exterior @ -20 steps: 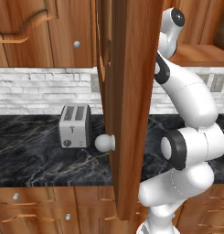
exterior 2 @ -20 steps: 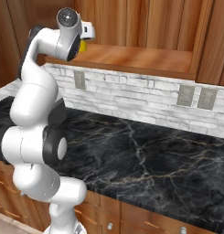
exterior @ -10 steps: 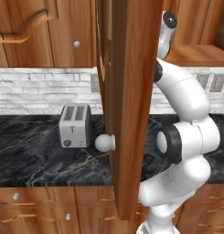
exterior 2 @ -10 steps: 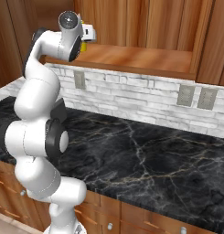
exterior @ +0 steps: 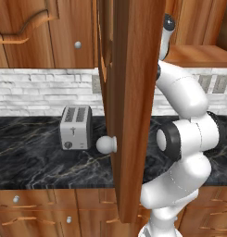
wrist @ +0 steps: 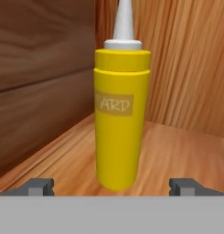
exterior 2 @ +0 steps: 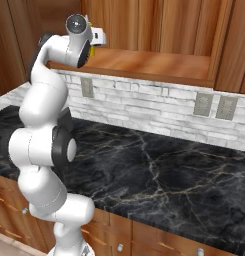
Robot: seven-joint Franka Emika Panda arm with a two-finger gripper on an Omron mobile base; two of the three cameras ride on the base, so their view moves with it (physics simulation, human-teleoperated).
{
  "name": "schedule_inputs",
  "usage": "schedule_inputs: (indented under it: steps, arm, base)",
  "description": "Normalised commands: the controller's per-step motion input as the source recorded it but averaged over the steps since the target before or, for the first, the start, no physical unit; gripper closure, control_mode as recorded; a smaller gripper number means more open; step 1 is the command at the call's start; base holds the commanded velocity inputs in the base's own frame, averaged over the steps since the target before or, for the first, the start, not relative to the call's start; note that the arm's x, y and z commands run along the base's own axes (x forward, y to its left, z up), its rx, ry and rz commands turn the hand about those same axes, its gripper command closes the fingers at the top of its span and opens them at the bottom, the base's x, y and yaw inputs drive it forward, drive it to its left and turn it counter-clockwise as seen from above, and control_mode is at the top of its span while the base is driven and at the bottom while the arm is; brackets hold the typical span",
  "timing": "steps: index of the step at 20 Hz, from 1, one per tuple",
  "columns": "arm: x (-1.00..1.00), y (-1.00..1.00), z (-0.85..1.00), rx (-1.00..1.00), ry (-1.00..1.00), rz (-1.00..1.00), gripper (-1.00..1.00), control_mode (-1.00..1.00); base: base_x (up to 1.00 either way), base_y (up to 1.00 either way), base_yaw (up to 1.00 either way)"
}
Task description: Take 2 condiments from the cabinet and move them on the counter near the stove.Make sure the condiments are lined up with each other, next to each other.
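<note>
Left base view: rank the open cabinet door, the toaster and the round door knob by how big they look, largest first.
1. Open cabinet door, though it hangs nearest the camera, which inflates it.
2. Toaster.
3. Round door knob, smallest even though it is close to the camera.

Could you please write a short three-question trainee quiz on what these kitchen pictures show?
1. True or false: the yellow squeeze bottle with a white pointed nozzle stands upright on the reddish-brown wooden cabinet's shelf.
2. Multiple choice: how do the gripper jaws stand? A) shut on the bottle B) open, a tip low on either side of the bottle C) shut, holding nothing.
3. Fill in: on the black marble counter with thin white veins, the silver two-slot appliance by the white brick wall is a ______.

Key: 1 true; 2 B; 3 toaster.
</note>
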Motion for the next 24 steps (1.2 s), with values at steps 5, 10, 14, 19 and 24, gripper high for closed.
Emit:
schedule_inputs:
  steps: [5,10,14,19,24]
  arm:
    - [0.16,0.00,0.00,0.00,0.00,-0.01,-1.00,-1.00]
    - [0.17,0.01,0.00,0.00,0.00,0.00,-1.00,-1.00]
    - [0.17,0.02,0.00,0.00,0.00,0.00,-1.00,-1.00]
    - [0.18,0.06,0.00,0.00,0.00,0.00,-1.00,-1.00]
    - [0.15,0.03,0.00,0.00,0.00,0.00,-1.00,-1.00]
  base:
    - [0.00,0.00,0.00]
    - [0.00,0.00,0.00]
    - [0.00,0.00,0.00]
    - [0.00,0.00,0.00]
    - [0.00,0.00,0.00]
